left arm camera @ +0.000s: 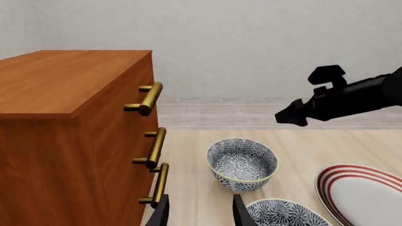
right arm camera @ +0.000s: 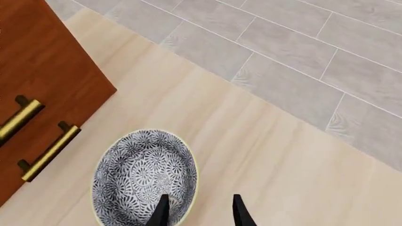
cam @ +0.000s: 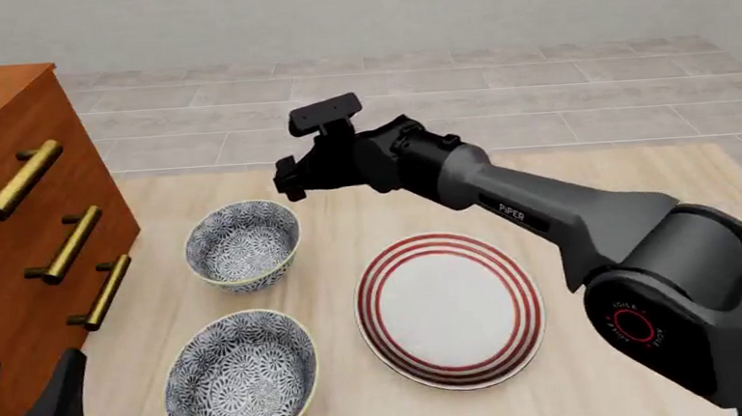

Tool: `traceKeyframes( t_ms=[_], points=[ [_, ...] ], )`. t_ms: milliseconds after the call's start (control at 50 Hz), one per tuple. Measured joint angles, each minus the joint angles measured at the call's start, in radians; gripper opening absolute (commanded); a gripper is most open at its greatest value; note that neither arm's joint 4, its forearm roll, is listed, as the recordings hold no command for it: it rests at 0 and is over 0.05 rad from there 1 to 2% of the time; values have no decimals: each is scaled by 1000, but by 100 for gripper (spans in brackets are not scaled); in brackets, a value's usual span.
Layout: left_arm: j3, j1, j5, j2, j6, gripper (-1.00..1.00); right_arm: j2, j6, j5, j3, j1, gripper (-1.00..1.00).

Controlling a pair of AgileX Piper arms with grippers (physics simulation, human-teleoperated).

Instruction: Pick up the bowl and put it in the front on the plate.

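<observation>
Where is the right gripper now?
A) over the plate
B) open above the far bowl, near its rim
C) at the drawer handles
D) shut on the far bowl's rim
B: in the front view the right gripper hangs above and just behind the far bowl, and the right wrist view shows its open fingers straddling the rim without gripping; the plate sits off to its right.

Pale light-wood table (cam: 627, 178) underfoot of everything, grain running left to right. At the left, a reddish-brown wooden drawer cabinet (cam: 2, 182) with three brass bar handles (cam: 67, 245). Beyond the far edge, grey tiled floor (cam: 467, 86), then a plain off-white wall (cam: 373, 14). Even, soft light.
</observation>
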Motion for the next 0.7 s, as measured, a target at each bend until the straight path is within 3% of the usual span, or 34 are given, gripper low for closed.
traceKeyframes(
  t_ms=[700],
  points=[
    [0, 0, 0, 0, 0, 100, 136, 30, -18, -99, 26, 100]
  ],
)
